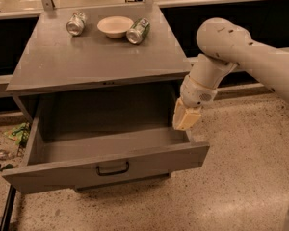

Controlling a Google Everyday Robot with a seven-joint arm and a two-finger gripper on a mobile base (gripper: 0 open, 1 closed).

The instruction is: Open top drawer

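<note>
The top drawer [62, 170] is a wide grey drawer with a small black pull handle [112, 168] at its centre. It stands pulled far out of the grey cabinet [96, 57], and its deep grey box shows no contents. My gripper [185, 117], with tan fingers pointing down, hangs at the drawer's right side wall, near its front right corner. The white arm [241, 57] reaches in from the right. The lower drawers are hidden under the open one.
On the cabinet top stand a white bowl [115, 26] and two cans lying on their sides, a silver one [76, 23] and a green one [137, 31]. Clutter [14, 134] lies on the speckled floor at the left. Dark shelving runs behind.
</note>
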